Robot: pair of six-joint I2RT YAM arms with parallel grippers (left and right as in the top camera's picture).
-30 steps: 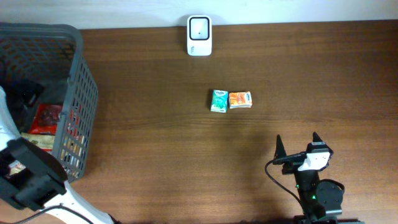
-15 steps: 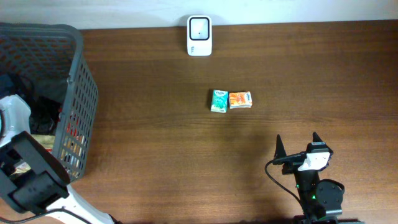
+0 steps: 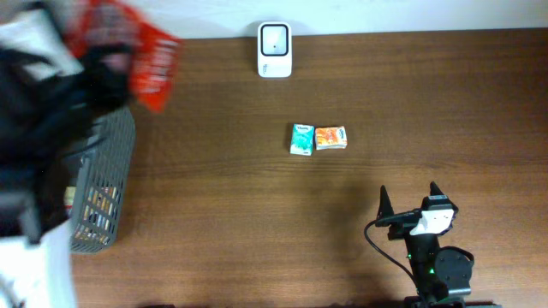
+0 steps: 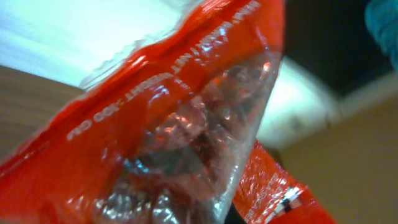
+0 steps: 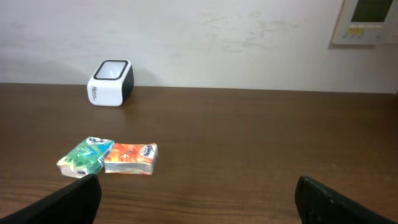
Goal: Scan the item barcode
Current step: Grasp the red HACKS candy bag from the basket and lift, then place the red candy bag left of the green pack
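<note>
A red, partly clear snack bag [image 3: 150, 58] hangs high over the table's back left corner, blurred and close to the overhead camera. My left gripper [image 3: 110, 58], a dark blur beside it, is shut on it. In the left wrist view the bag [image 4: 168, 124] fills the frame and hides the fingers; a small barcode [image 4: 289, 200] shows on its lower right edge. The white scanner [image 3: 275, 49] stands at the table's back edge, also seen in the right wrist view as the scanner [image 5: 110, 83]. My right gripper [image 3: 408, 200] rests open near the front right, holding nothing.
The grey wire basket [image 3: 107, 201] with another packet stands at the left edge, partly hidden by my left arm. A green tissue pack [image 3: 301, 139] and an orange one [image 3: 330, 137] lie side by side mid-table, in front of the right gripper [image 5: 199, 190].
My left gripper shut on the red bag inside the basket and has lifted it up and out, toward the back. The right arm has not moved.
</note>
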